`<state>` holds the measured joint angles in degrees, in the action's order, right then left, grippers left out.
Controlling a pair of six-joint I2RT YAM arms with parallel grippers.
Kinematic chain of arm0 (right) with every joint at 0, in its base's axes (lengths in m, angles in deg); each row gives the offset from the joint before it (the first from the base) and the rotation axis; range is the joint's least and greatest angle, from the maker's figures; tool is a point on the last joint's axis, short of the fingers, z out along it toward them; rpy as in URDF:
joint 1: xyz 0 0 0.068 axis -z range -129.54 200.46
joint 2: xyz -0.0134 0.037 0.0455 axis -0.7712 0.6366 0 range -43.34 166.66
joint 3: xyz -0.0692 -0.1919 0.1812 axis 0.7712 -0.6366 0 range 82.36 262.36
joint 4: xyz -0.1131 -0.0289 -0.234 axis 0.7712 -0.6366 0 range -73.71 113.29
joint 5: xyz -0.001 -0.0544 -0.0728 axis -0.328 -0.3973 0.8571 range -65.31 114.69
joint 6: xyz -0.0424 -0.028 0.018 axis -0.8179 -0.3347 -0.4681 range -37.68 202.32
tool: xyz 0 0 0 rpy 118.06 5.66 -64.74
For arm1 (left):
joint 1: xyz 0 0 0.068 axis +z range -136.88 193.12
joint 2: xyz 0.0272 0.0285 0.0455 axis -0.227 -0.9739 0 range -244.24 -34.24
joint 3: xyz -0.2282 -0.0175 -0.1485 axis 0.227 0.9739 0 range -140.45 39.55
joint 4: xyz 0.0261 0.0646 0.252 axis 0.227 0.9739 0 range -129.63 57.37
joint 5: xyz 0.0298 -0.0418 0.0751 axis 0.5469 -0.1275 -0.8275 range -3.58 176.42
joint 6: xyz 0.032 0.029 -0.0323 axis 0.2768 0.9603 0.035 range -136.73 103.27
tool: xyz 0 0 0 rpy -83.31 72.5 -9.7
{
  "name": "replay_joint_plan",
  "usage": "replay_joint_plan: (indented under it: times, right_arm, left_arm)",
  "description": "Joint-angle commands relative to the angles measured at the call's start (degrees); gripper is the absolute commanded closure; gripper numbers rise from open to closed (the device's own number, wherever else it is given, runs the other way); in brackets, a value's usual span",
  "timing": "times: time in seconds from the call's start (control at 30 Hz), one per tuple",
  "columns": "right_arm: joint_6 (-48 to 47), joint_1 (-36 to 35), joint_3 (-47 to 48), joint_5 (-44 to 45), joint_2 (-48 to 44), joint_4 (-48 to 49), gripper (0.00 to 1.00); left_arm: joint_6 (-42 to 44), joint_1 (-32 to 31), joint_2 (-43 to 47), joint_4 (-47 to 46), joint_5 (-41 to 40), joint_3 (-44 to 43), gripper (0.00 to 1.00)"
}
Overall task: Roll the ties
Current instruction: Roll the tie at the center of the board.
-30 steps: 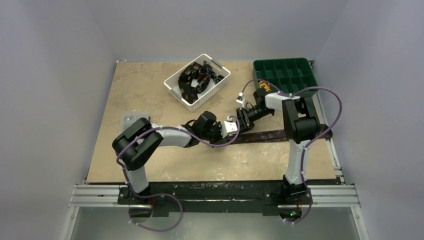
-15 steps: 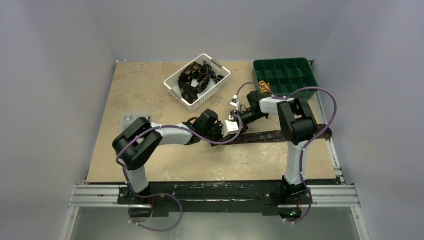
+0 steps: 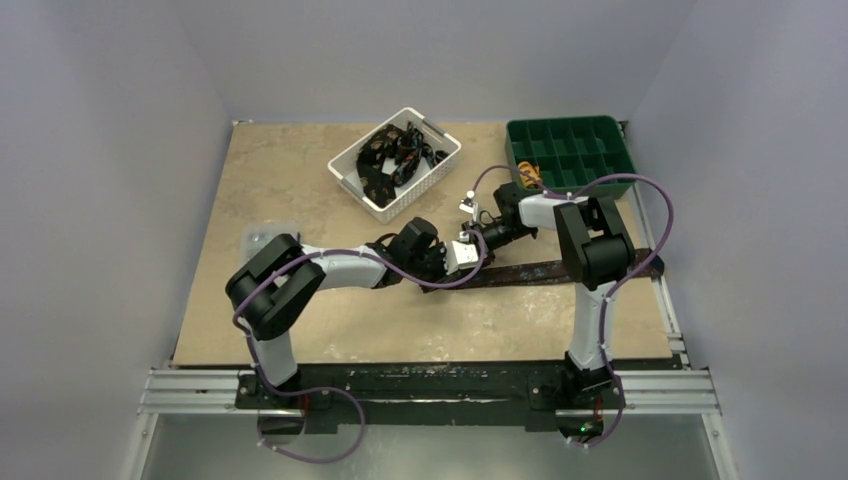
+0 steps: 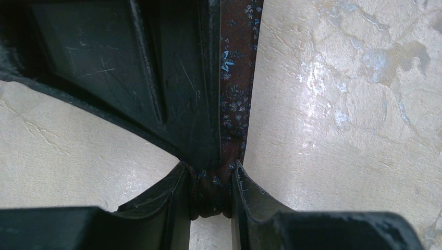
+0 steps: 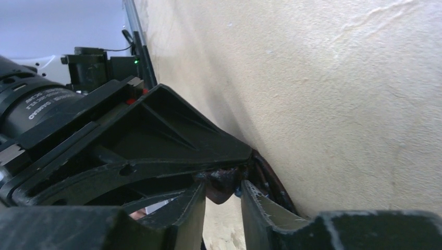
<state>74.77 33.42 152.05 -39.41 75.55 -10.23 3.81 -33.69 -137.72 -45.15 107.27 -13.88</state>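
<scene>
L grip: left gripper [image 3: 458,254] is low over mid-table. In wrist cam [image 4: 210,177] the tips are nearly closed, pinching the bunched end of the necktie [image 4: 235,83].
R grip: right gripper [image 3: 470,240] is touching/just beside L, at its 1 o'clock in the top view. In wrist cam [image 5: 221,195] the gap is narrow, w/ the same tie end [image 5: 221,183] wedged between the tips.
Tie: necktie [image 3: 540,270] lies flat on the table [image 3: 290,180]. It runs from the grippers toward 3 o'clock, and its far end reaches the R table edge. In L wrist cam it's a straight strip going to 12 o'clock, dark brown w/ small pale blue marks.
Crowding: both tips are on one spot. R finger fills L cam from 9 to 12 o'clock, and L finger body fills R cam at 9 o'clock.
Basket: white basket [image 3: 367,138] is near, at 11 o'clock of the grippers, holding bundled ties [image 3: 395,158].
Tray: green divided tray [image 3: 560,120] is at 1 o'clock, against the far R corner, and the R arm elbow is just beside its near rim.
Room: open tabletop at 8–10 o'clock. There's also a strip at 6 o'clock between the tie and the near edge.
Edges: the walls are close on L, R and far side.
</scene>
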Motion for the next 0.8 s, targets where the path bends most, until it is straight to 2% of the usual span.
replay_joint_plan:
  times: [0.0,0.13,0.37,0.43,0.5,0.57,0.6,0.67,0.77]
  right_arm:
    - [-3.1,-0.9,1.7,-6.1,-1.3,-5.0,0.64]
    - [-3.1,-1.1,1.5,-7.9,-0.8,-5.0,0.61]
    - [0.3,-3.6,1.5,-4.5,-2.0,-2.4,0.64]
    - [4.2,-3.8,-0.5,-3.2,-3.0,1.8,0.70]
    - [4.6,-3.8,-1.0,-2.2,-2.4,2.2,0.81]
    - [3.8,-3.8,-1.0,-0.6,-1.4,1.3,0.97]
    - [3.5,-3.8,-0.9,0.4,-1.0,1.0,1.00]
    - [2.9,-3.8,-1.0,2.8,-0.7,0.5,1.00]
    - [0.5,-3.5,-0.4,5.8,-0.5,-1.5,1.00]
  left_arm:
    - [0.7,-0.2,-2.4,5.4,-1.0,0.3,0.88]
    - [0.6,-0.2,-2.4,5.2,-1.0,0.3,0.88]
    - [0.6,-0.2,-2.8,5.4,-1.5,0.0,0.88]
    - [0.6,-0.2,-2.6,5.4,-1.6,-0.1,0.88]
    - [0.4,-0.2,-2.8,5.4,-1.7,-0.2,0.87]
    - [0.4,-0.2,-2.8,5.4,-1.9,-0.2,0.87]
    - [0.3,-0.2,-2.8,5.4,-1.9,-0.2,0.87]
    - [0.1,-0.3,-2.5,5.4,-1.9,-0.1,0.82]
    - [-0.9,-0.2,-1.2,5.1,-1.6,0.6,0.66]
